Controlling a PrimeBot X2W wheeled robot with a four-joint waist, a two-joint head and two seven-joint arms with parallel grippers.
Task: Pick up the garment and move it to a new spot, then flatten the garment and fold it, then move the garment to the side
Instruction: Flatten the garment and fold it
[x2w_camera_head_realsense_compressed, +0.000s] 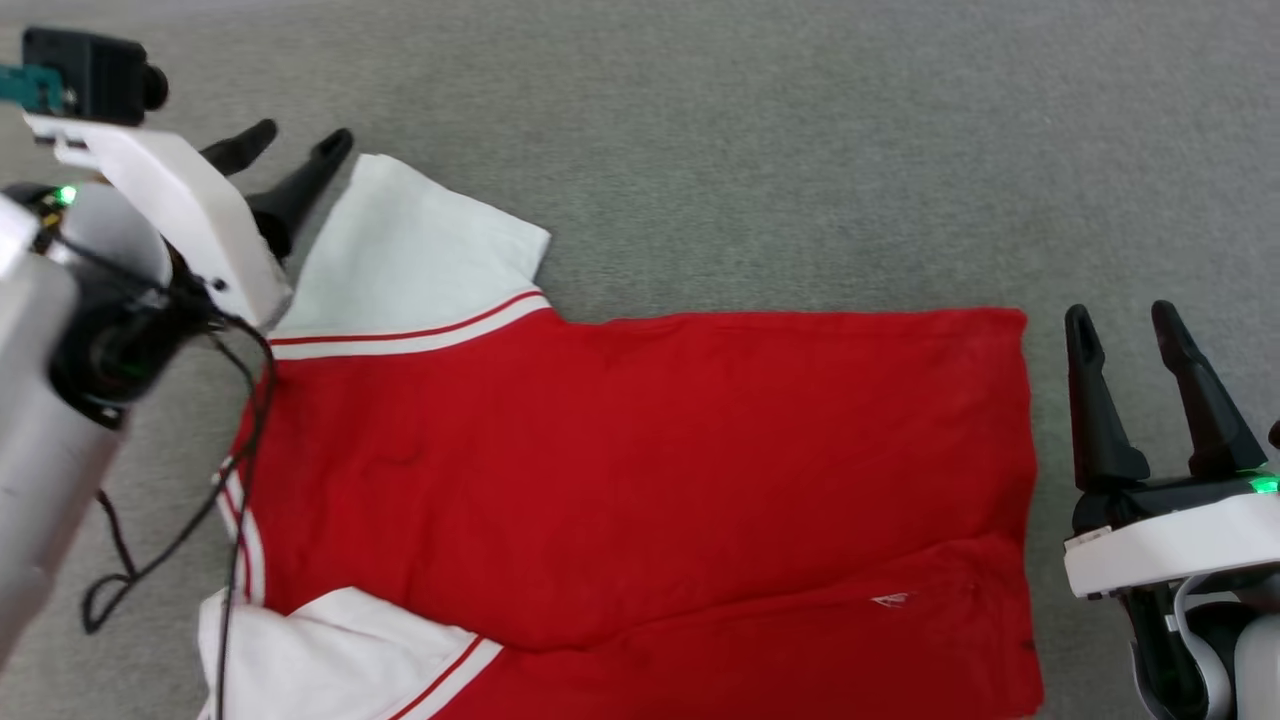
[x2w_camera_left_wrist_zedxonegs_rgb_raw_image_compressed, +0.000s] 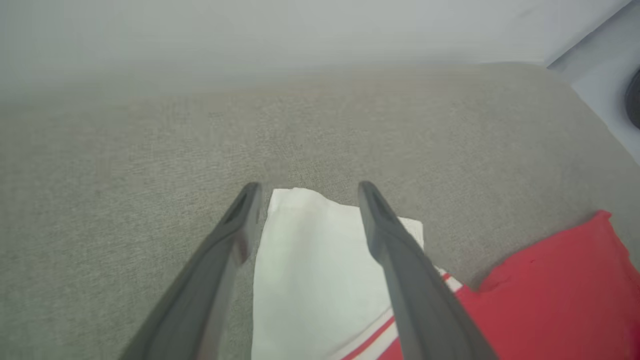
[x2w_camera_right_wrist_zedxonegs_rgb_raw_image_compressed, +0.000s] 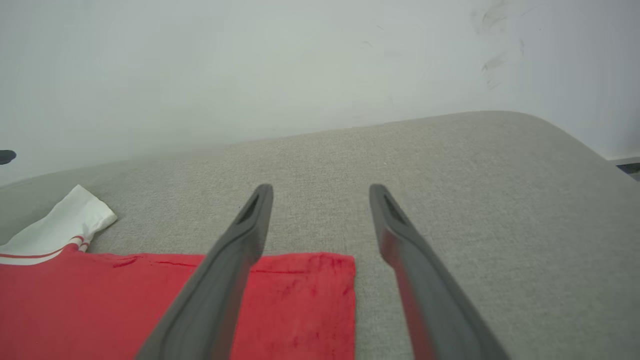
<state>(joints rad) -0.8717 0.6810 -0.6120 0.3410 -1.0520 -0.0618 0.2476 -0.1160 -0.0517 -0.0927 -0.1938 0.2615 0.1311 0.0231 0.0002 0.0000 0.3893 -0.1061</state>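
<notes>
The garment (x2w_camera_head_realsense_compressed: 640, 470), a red T-shirt with white sleeves and red-white striped trim, lies spread on the grey cushion, plain red side up. One white sleeve (x2w_camera_head_realsense_compressed: 410, 250) points to the far left; a second sleeve (x2w_camera_head_realsense_compressed: 330, 650) lies at the near left. My left gripper (x2w_camera_head_realsense_compressed: 290, 145) hovers open at that far sleeve's outer corner, and in the left wrist view the sleeve (x2w_camera_left_wrist_zedxonegs_rgb_raw_image_compressed: 310, 265) lies between and below its fingers (x2w_camera_left_wrist_zedxonegs_rgb_raw_image_compressed: 225, 250). My right gripper (x2w_camera_head_realsense_compressed: 1125, 320) stands open just right of the hem (x2w_camera_head_realsense_compressed: 1020, 480); in the right wrist view the hem corner (x2w_camera_right_wrist_zedxonegs_rgb_raw_image_compressed: 310, 290) shows between its fingers, nearer the right one.
The grey fabric surface (x2w_camera_head_realsense_compressed: 800, 150) extends beyond the shirt at the back and right. A pale wall (x2w_camera_right_wrist_zedxonegs_rgb_raw_image_compressed: 250, 65) rises behind the cushion. A black cable (x2w_camera_head_realsense_compressed: 180, 530) hangs from my left arm over the shirt's left edge.
</notes>
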